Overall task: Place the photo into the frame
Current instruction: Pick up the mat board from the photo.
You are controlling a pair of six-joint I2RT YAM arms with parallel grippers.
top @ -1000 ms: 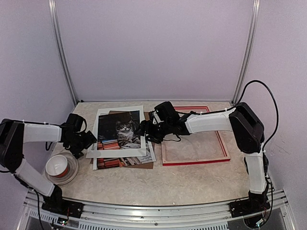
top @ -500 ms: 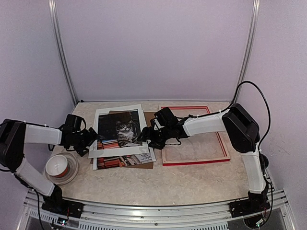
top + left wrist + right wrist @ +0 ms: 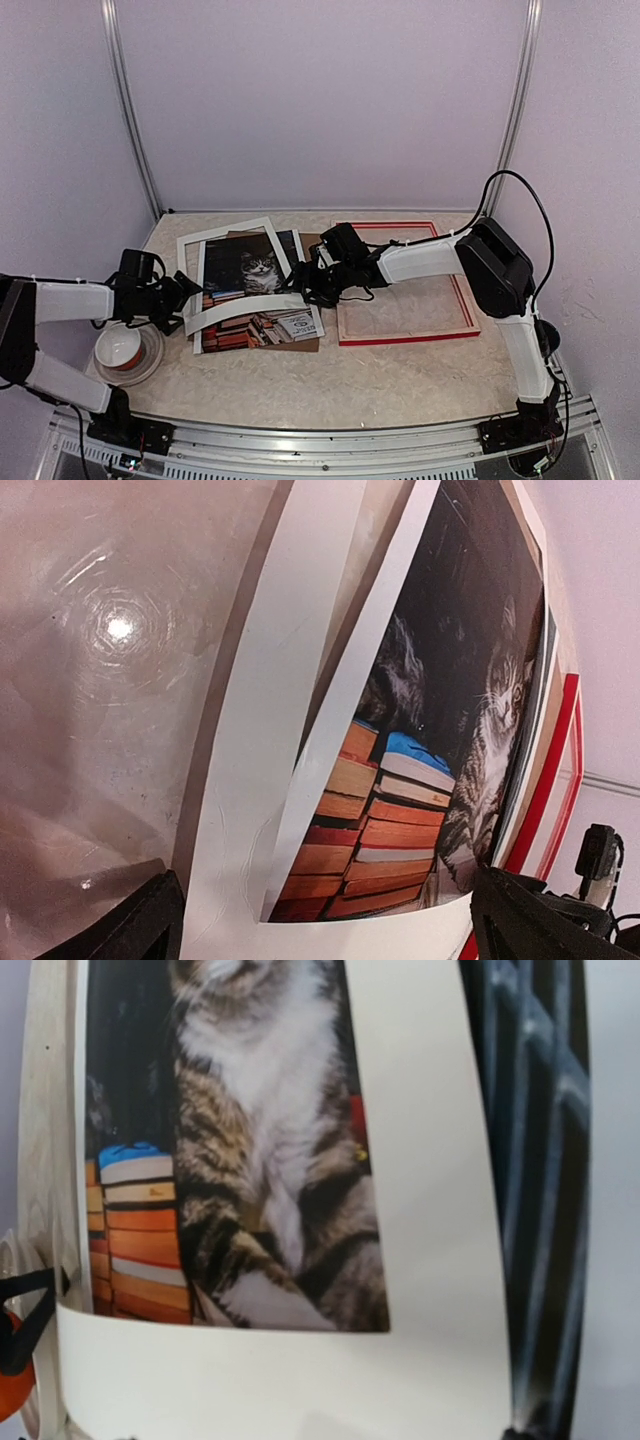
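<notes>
Both left gripper (image 3: 320,930) jaws gape astride the white mat (image 3: 250,760), possibly touching.

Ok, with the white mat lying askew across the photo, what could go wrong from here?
1. The white mat board has its lower strip lying across the photo. Sliding it may drag the print off the brown backing board.
2. The right gripper sits at the photo's right edge and could crease it.
3. The left gripper is close beside the bowl and might knock it.
</notes>
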